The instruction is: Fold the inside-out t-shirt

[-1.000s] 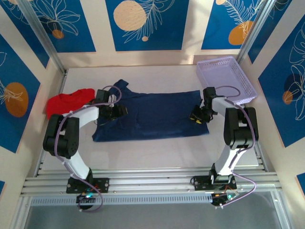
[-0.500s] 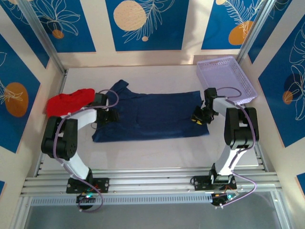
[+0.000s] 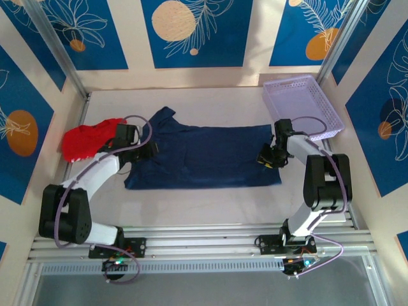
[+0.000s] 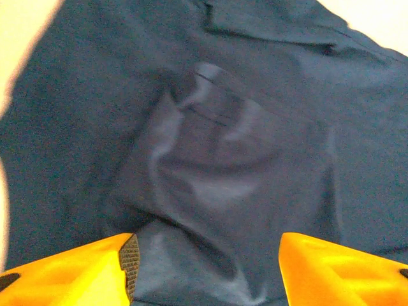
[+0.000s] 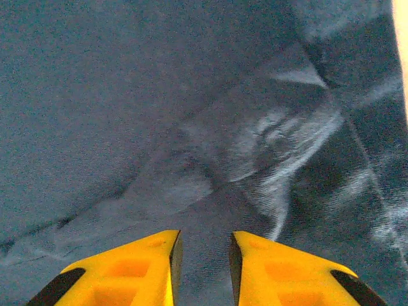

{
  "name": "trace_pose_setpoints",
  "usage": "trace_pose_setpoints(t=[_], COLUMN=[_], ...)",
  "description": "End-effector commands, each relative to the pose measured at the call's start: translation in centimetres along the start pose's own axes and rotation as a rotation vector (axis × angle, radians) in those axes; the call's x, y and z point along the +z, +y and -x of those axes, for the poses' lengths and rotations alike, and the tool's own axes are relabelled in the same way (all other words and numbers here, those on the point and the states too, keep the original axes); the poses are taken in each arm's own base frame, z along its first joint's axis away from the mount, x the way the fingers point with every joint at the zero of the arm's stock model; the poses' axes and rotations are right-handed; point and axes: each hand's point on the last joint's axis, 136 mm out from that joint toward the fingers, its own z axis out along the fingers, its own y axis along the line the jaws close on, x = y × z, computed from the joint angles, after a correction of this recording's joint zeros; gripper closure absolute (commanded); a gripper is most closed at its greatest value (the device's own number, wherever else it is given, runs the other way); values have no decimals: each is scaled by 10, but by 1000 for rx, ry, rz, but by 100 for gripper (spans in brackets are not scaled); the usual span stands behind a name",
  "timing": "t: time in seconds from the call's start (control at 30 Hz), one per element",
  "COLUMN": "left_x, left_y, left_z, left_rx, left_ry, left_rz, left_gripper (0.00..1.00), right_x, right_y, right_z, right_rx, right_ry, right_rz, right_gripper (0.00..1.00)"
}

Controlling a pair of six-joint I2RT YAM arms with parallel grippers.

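Left pincer (image 3: 148,152) stands wide over the inside-out t-shirt (image 3: 204,156) (sleeve end). Right pincer (image 3: 264,158), narrow, sits at its opposite edge; grip unclear.

The inside-out t-shirt (image 4: 242,159) runs off the edges of both wrist views, slightly blurred in the left one, and whether the right gripper (image 5: 204,239) pinches cloth cannot be told.

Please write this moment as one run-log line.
dark navy cloth t-shirt: spread flat | left hand: open over it | right hand: narrow gap, grip unclear
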Motion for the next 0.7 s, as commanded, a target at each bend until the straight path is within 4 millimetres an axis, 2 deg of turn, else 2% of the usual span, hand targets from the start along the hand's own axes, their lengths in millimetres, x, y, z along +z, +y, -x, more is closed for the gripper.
trace_pose_setpoints(t=[0.0,0.07,0.13,0.27,0.5,0.67], left_x=[17,29,38,44,31,14], left_y=[-20,-16,1,26,37,45], left_z=[-36,-47,-53,-65,-95,-129], left_rx=[-15,-30,-37,-64,-80,-119], left_ry=[137,182,201,233,279,320], left_rz=[-116,-102,-29,55,78,97], left_gripper=[40,40,41,41,41,41], right_x=[1,7,11,20,17,6], right_y=[1,-3,-8,-22,-38,-42], right_z=[-1,-3,-5,-14,-43,-62], right_rx=[-14,-2,8,9,26,44], right_ry=[17,43,66,137,205,207], right_rz=[-2,-15,-36,-112,-193,-200], right_gripper=[72,72,72,76,79,79])
